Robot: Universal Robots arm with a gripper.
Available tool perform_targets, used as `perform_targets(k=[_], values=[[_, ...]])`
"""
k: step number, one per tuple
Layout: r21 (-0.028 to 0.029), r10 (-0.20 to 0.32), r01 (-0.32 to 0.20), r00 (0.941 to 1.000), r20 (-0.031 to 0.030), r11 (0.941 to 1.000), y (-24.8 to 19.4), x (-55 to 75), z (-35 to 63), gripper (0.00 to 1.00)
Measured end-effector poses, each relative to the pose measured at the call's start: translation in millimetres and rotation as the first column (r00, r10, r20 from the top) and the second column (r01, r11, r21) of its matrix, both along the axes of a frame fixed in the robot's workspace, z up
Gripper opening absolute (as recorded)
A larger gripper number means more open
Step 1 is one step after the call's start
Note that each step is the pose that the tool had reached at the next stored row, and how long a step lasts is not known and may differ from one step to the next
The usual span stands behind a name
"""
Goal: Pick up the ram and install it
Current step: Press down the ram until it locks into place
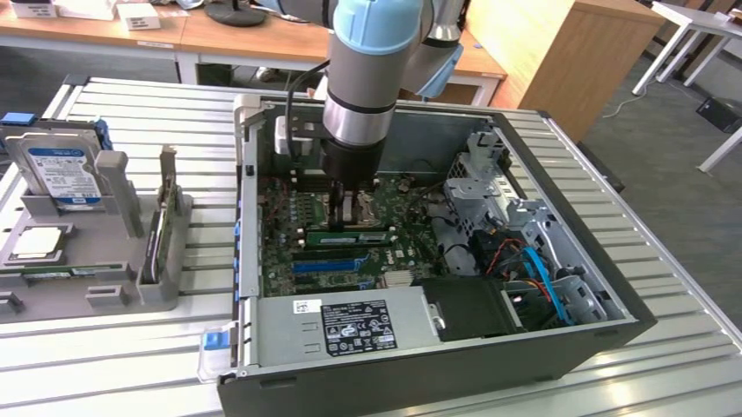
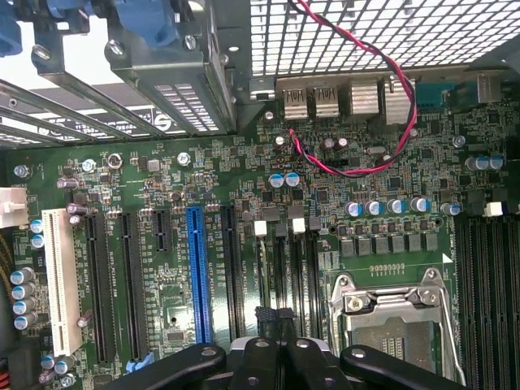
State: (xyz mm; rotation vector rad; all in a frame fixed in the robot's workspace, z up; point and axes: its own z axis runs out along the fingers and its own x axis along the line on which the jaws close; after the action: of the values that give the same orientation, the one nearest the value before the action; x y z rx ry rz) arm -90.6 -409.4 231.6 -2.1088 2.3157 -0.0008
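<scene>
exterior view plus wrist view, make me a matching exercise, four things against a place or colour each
Things:
1. ram
2. hard drive
3. long slot
4. twisted wires

Place or colour:
a. blue all along
b. red and black
c. inside the computer case, beside the gripper
d. on the grey rack, outside the case

Pairs: 1-c, 2-d, 3-a, 4-b

Grey-and-blue robot arm (image 1: pixel 368 78) reaching down into open black computer case (image 1: pixel 579 347), gripper (image 1: pixel 347 213) closed just above green motherboard (image 1: pixel 347 252), grey parts tray (image 1: pixel 82 269) at the exterior view's left.
</scene>
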Motion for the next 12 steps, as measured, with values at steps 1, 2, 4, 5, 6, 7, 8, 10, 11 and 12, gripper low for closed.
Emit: perform_targets(k=[1, 2, 4, 5, 6, 7, 8, 10, 11, 12], values=[[0.0, 0.0, 0.0, 1.0, 0.0, 1.0, 0.0, 0.0, 0.0, 0.11], [-0.0002, 0.0, 0.0, 1.0, -0.0001, 1.0, 0.0, 0.0, 0.0, 0.11], [0.0002, 0.0, 0.0, 1.0, 0.0002, 1.0, 0.0, 0.0, -0.8, 0.11], [0.0002, 0.0, 0.0, 1.0, 0.0001, 1.0, 0.0, 0.0, -1.3, 0.11], [0.0, 0.0, 0.0, 1.0, 0.0, 1.0, 0.0, 0.0, -1.7, 0.11], [-0.0001, 0.0, 0.0, 1.0, 0.0, 1.0, 0.0, 0.0, -2.0, 0.11], [-0.0002, 0.0, 0.0, 1.0, -0.0001, 1.0, 0.0, 0.0, -1.9, 0.11], [-0.0001, 0.0, 0.0, 1.0, -0.0001, 1.0, 0.0, 0.0, -1.9, 0.11], [-0.0001, 0.0, 0.0, 1.0, -0.0001, 1.0, 0.0, 0.0, -2.0, 0.11], [0.0001, 0.0, 0.0, 1.0, 0.0001, 1.0, 0.0, 0.5, -2.1, 0.11]])
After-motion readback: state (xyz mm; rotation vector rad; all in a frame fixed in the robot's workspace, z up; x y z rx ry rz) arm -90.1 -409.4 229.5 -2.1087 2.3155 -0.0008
